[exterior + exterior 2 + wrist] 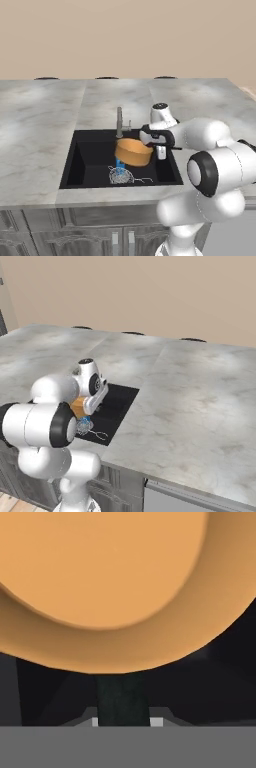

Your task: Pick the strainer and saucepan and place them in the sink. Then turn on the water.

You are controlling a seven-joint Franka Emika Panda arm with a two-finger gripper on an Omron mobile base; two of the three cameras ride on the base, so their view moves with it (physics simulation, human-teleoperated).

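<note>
The orange saucepan [133, 151] hangs tilted over the black sink [90, 165], just right of the faucet. My gripper [151, 143] is shut on its thin dark handle [122, 699], which runs between my fingertips in the hand view, where the saucepan [110, 577] looms large and close. The silvery mesh strainer [120, 175] lies on the sink floor near the front wall, its wire handle pointing right. From the right base view the saucepan [78, 406] peeks out behind my arm, with the strainer [84, 427] below it in the sink [117, 401].
A grey faucet [119, 122] stands at the sink's back rim. A small blue bottle [120, 163] sits in the basin just behind the strainer. Grey marble countertop [40, 130] surrounds the sink, and a beige wall runs behind it.
</note>
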